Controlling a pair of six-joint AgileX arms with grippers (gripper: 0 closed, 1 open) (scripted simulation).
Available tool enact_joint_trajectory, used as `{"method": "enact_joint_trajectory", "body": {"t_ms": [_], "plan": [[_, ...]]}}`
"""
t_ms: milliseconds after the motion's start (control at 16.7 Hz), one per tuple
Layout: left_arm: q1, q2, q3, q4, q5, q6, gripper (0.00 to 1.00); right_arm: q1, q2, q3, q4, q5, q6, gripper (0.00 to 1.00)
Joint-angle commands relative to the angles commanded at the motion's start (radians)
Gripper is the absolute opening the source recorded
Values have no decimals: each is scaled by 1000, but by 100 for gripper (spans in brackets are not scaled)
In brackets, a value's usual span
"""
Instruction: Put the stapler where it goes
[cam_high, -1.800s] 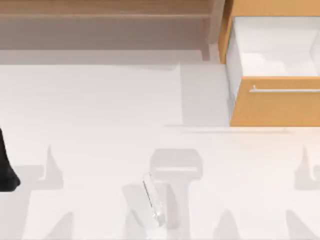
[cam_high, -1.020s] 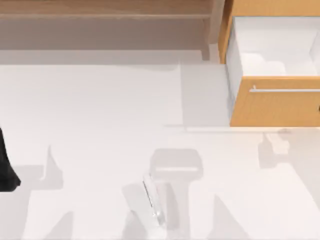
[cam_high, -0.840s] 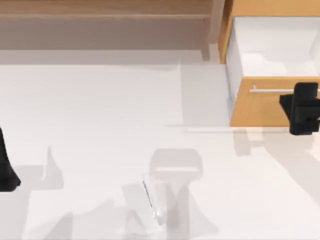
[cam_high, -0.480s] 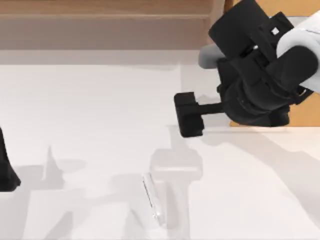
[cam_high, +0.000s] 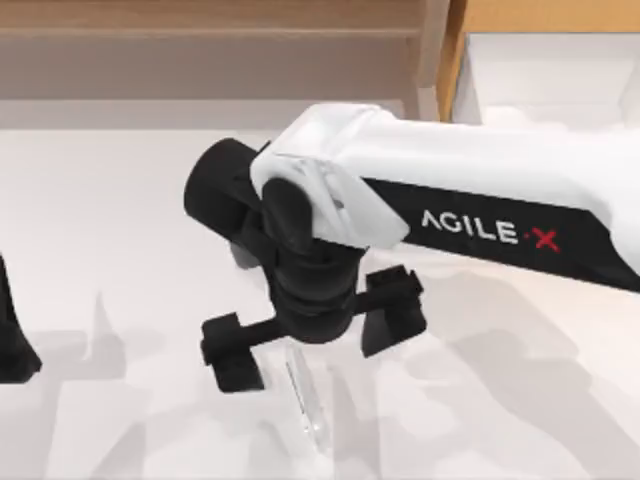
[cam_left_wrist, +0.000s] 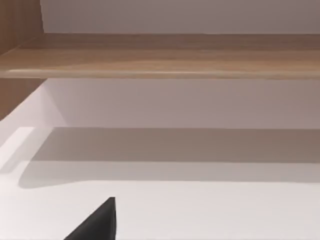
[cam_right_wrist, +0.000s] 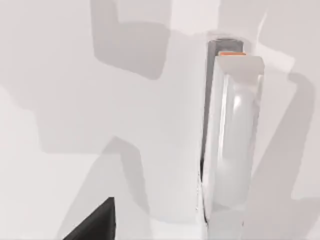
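Lying flat on the white tabletop near its front edge, the stapler is free of any grip, its long body running roughly front to back in the top view. In the right wrist view the stapler appears as a pale, glassy bar with a grey strip along one side and a small orange mark at one end, resting on the table with nothing touching it.

Directly above its rear end hangs the right gripper, fingers spread wide apart, one to each side of the stapler's line. That spread and that crosswise stance look chosen so the fingers can close across the slim width rather than along the length; the grasp is not yet made.

At the back right the wooden drawer stands pulled out, its white inside exposed, most likely the place where the stapler belongs.

At the table's left edge sits the left gripper, parked; I cannot tell how its fingers are set.
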Motion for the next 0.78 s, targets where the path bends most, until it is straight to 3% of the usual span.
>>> {"method": "enact_joint_trajectory", "body": {"t_ms": [420, 780], "plan": [[0, 0, 0, 0, 0, 0, 100, 11, 26, 15, -11, -3, 6, 100], [0, 0, 0, 0, 0, 0, 100, 15, 78, -84, 144, -3, 9, 100]]}}
